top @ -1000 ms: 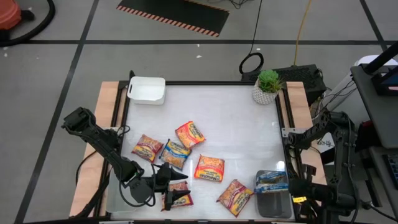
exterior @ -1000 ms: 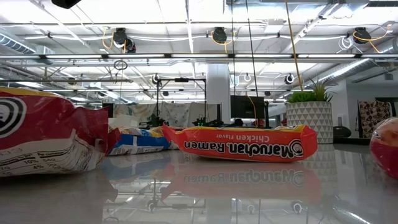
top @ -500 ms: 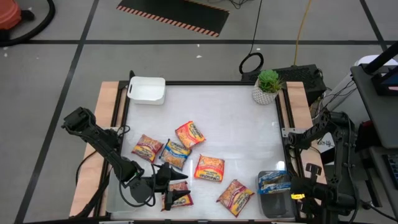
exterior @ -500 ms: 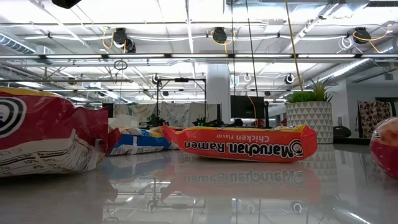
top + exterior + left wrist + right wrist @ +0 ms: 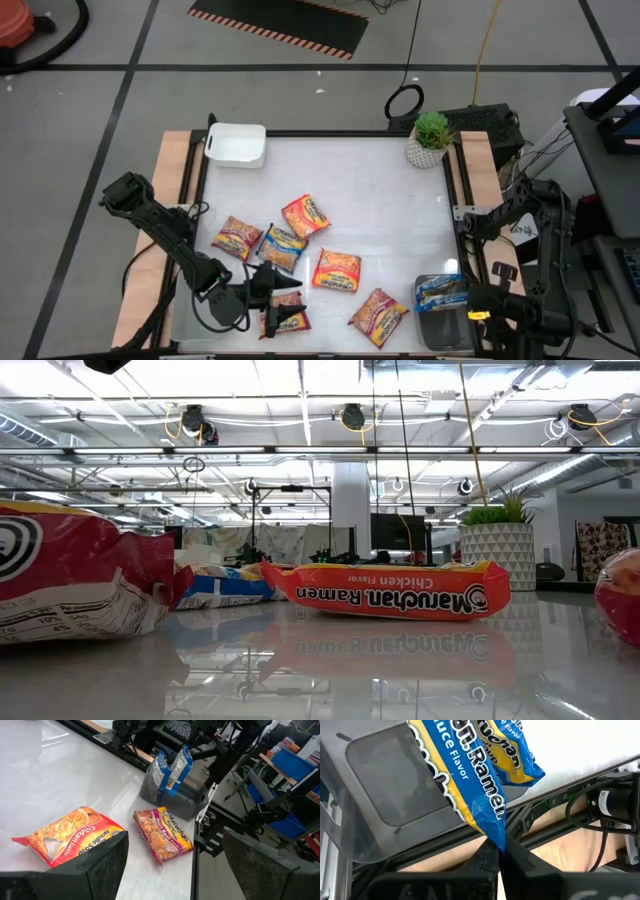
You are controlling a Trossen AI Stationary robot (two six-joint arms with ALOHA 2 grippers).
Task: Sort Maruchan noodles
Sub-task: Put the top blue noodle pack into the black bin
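In the high view, the left gripper (image 5: 285,297) hovered well above the near-left part of the white table (image 5: 380,190), its fingers spread wide and holding nothing, with a dark red ramen packet (image 5: 285,321) just beside it toward the near edge. Five more packets lay loose mid-table: a red one (image 5: 237,237), a blue one (image 5: 282,247), an orange one (image 5: 306,216), an orange chicken packet (image 5: 338,270) and a beef packet (image 5: 378,314). A blue packet (image 5: 438,291) stood in the clear bin (image 5: 440,325) at the near-right corner, where the right gripper (image 5: 470,300) waited. A white bin (image 5: 236,145) and a potted plant (image 5: 431,138) occupied the far corners. In the low view, an orange Chicken Flavor Maruchan Ramen pack (image 5: 390,592) lay flat, a blue pack (image 5: 222,587) behind it and a red wrapper (image 5: 80,585) close to the lens. In the left wrist view, the open fingers (image 5: 100,870) framed the chicken packet (image 5: 70,835) and the beef packet (image 5: 162,832), with blue packets (image 5: 172,767) upright in the bin (image 5: 187,802) beyond. In the right wrist view, the right gripper's closed fingertips (image 5: 492,857) pinched the corner of a blue Maruchan packet (image 5: 470,780) over the clear bin (image 5: 375,790).
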